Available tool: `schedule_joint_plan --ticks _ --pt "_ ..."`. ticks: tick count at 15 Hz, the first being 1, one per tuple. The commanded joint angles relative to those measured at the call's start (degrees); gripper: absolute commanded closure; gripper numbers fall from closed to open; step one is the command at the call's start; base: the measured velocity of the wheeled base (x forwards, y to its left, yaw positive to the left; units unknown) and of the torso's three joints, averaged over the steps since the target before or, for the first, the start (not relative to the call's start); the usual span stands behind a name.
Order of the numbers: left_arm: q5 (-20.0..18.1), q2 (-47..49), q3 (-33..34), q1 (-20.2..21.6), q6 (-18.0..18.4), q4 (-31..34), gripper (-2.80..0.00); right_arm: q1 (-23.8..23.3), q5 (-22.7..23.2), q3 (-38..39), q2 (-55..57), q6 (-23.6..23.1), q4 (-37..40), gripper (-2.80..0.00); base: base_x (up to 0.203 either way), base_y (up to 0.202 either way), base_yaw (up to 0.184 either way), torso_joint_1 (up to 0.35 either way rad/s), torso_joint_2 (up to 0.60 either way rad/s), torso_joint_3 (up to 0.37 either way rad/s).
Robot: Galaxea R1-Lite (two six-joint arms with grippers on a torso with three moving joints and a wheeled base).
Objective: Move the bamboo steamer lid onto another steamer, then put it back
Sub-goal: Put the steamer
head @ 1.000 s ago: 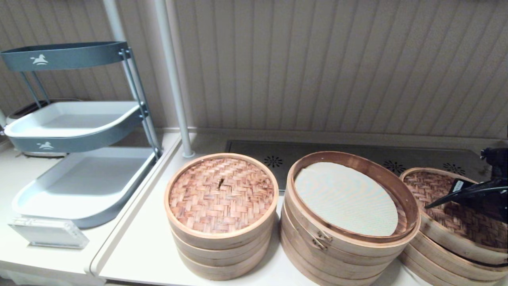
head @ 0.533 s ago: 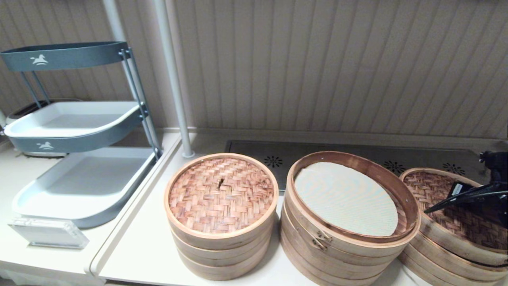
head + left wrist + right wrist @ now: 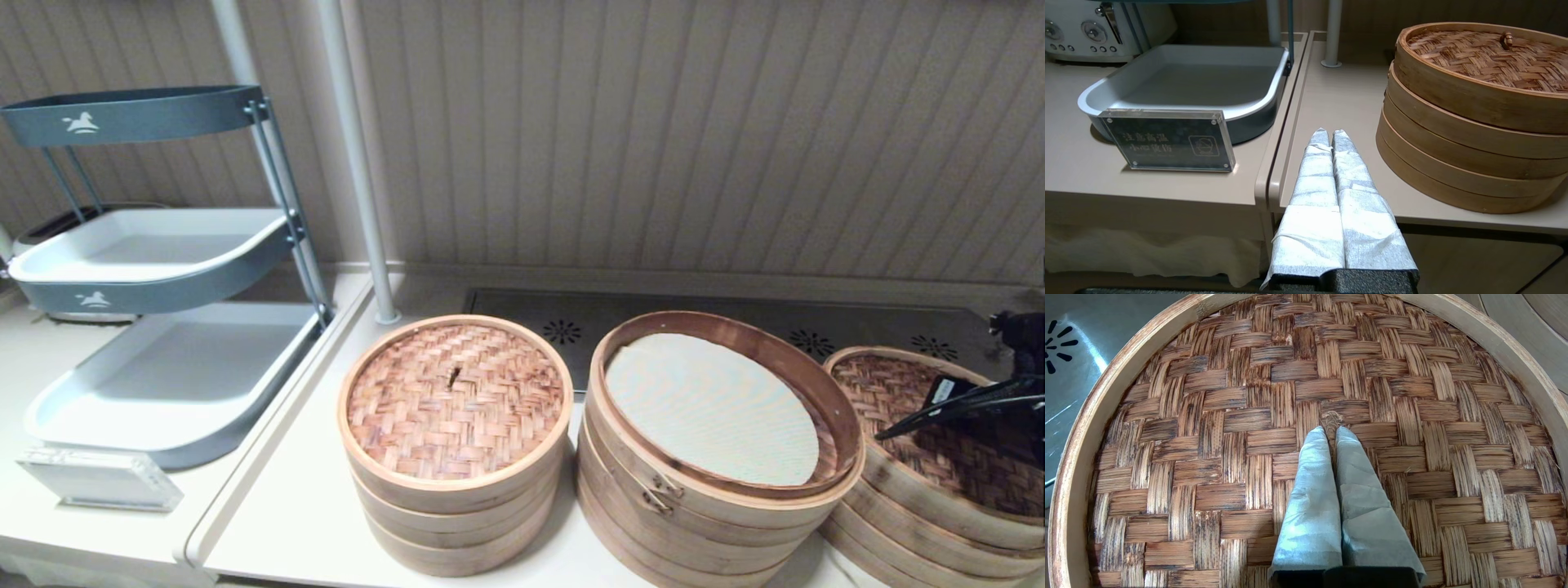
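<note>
Lid point(image 3: 922, 416) now sunk lower on right steamer point(image 3: 898, 531), partly cropped; right gripper point(image 3: 1331, 430) pinched on centre knot point(image 3: 1331, 417); left gripper point(image 3: 1327, 132) closed.

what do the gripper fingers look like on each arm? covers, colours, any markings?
Left gripper: two long tapered fingers wrapped in pale grey-white cloth tape, on a black textured base. Right gripper: same tapered pair, grey cloth-wrapped, black base. In the head view, the right gripper's body is black with a small white label.

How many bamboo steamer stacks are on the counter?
3. The small lidded stack is on the left, the open stack with the metal clasp is in the middle, and the far-right stack runs off the picture's edge, under the right end effector.
</note>
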Motion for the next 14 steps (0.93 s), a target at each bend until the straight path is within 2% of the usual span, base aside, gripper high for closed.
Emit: schedule_joint_plan --ticks 1,14 --pt "-0.02 -0.09 1.41 -0.02 0.02 -0.09 0.00 -0.11 -0.13 0.17 -0.21 0.06 -0.26 0.00 0.000 0.000 0.000 0.000 0.00 0.000" --pt "-0.02 -0.09 1.41 -0.02 0.02 -0.09 0.00 -0.11 -0.04 0.44 -0.39 -0.41 -0.29 0.00 0.000 0.000 0.000 0.000 0.00 0.000"
